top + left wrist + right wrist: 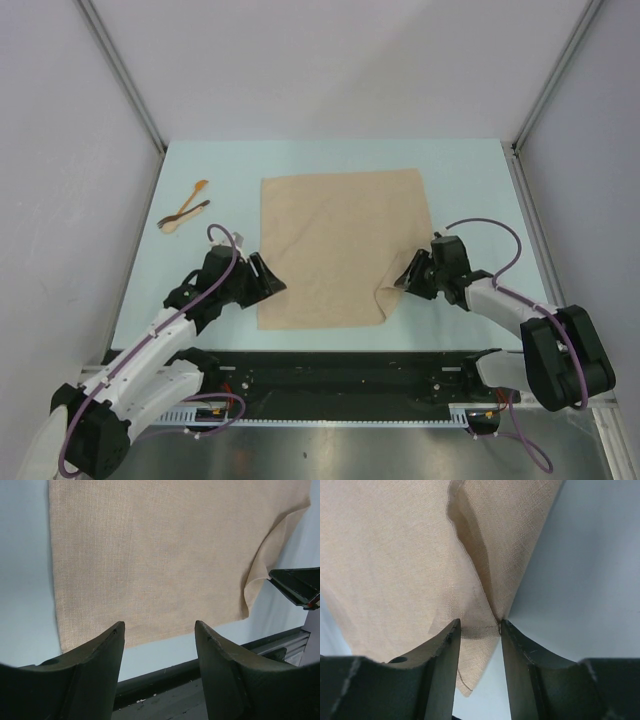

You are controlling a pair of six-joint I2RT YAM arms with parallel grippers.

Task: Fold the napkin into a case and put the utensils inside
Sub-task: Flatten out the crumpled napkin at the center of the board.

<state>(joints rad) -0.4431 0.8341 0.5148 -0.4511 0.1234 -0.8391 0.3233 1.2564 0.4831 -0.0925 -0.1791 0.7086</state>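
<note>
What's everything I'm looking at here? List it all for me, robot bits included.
beige-tan cloth napkin: one, beige-tan, spread mid-table, near right corner lifted.
light orange wooden spoon: one, orange-tan, far left of the table.
dark brown slim utensil: one, dark brown, lying across the spoon.
table: one, pale blue-green, under everything.
wall panels: three, pale grey, at the far and side edges.
base rail: one, black, along the near edge.
left arm and right arm: two, black and white with purple cables, near edge.
left gripper: one, black, open, by the napkin's near left corner.
right gripper: one, black, closing on the napkin's near right corner.
</note>
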